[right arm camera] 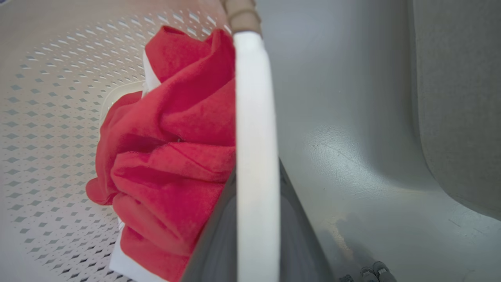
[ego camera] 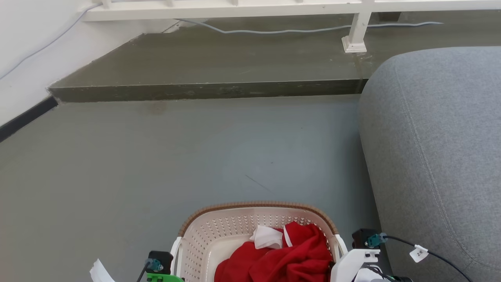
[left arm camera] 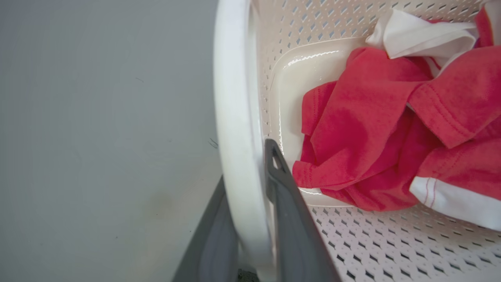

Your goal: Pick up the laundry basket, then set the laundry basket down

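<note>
As left tool (left arm camera: 246,164) and right tool (right arm camera: 256,172) clamp its handles (left arm camera: 235,98), laundry basket (ego camera: 235,231) between them

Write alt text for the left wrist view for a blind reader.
The left gripper is closed on the white side handle of the cream perforated plastic laundry basket, one dark grey finger inside, one outside. A crumpled red garment with white trim lies inside; grey floor shows at left.

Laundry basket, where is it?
The laundry basket is bottom middle of the head view, between the left gripper and right gripper, with the grey sofa on its right.
</note>
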